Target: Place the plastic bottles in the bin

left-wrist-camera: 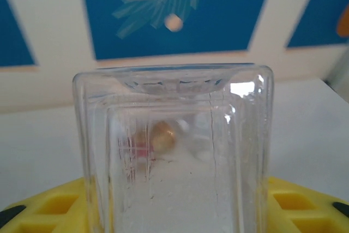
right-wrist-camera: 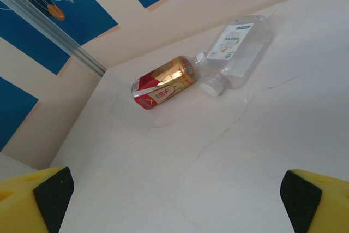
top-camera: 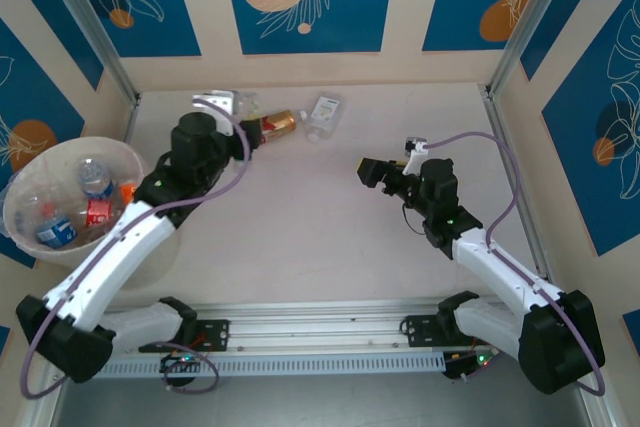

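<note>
The step in hand is judged to be the carrying of one bottle to the bin (top-camera: pixel 55 159). A clear bottle (left-wrist-camera: pixel 174 151) is grasped between the left jaws at the far left of the surface (top-camera: pixel 320 237), close to the back wall and just beyond the bin's far right side. It is lifted free. Several bottles (top-camera: pixel 97 197) are seen inside the bin, which stands at the left edge. Two more items lie on the surface just right of the held one: a red and gold can (right-wrist-camera: pixel 163 89) on its side and a labelled bottle (right-wrist-camera: pixel 237 50) with a white cap, the two close together. The right jaws are spread wide and empty, right of the middle, and are aimed toward that pair. Next, the held bottle probably needs to be raised above the rim, swung left and nearer, and released over the opening. A firm grip on the smooth plastic is called for on the way.
</note>
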